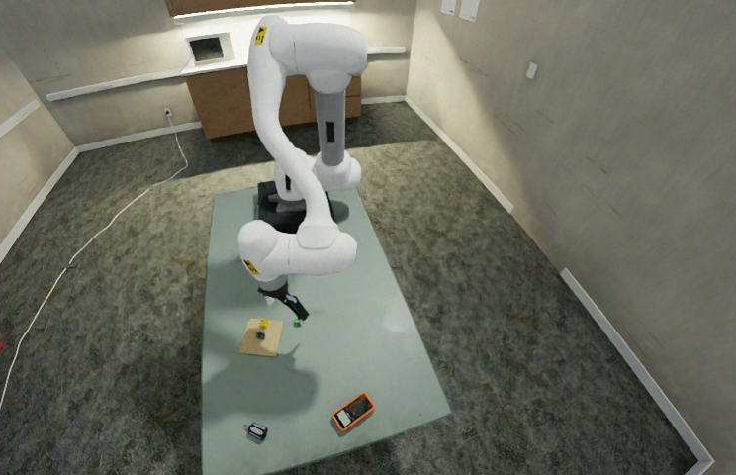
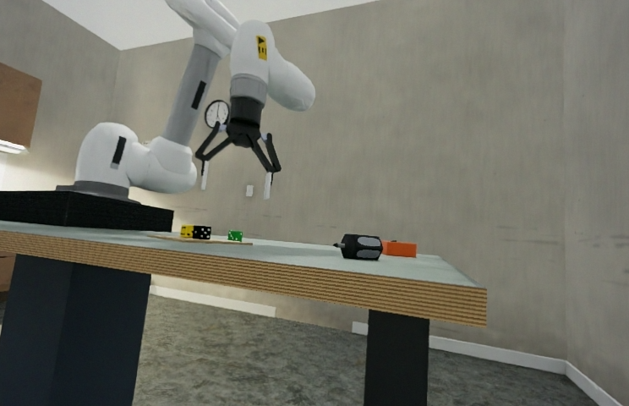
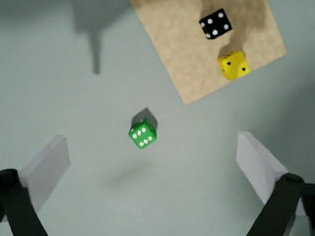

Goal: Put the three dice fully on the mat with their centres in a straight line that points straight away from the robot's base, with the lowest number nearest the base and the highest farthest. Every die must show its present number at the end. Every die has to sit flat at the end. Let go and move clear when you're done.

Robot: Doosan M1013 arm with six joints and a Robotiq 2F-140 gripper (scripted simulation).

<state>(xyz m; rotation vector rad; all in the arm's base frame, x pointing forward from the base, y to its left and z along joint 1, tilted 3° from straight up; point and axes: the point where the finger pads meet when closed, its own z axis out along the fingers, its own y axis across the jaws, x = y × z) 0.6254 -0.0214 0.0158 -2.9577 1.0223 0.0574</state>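
Observation:
A tan mat lies on the grey-green table. A black die (image 3: pixel 216 24) showing four and a yellow die (image 3: pixel 232 65) showing two sit flat on the mat. A green die (image 3: pixel 142 134) showing six sits on the table off the mat's corner. The same three show in the exterior view: yellow (image 2: pixel 186 231), black (image 2: pixel 201 232), green (image 2: pixel 234 235). In the top view the mat (image 1: pixel 259 340) is left of the green die (image 1: pixel 296 323). My gripper (image 2: pixel 234 182) is open and empty, well above the green die, fingers either side of it in the wrist view (image 3: pixel 154 164).
An orange-cased handheld device (image 1: pixel 353 412) and a small black and grey gadget (image 1: pixel 256 431) lie near the table's front end. The robot's black base block (image 2: pixel 75 208) stands at the far end. The table's edges are close on both sides.

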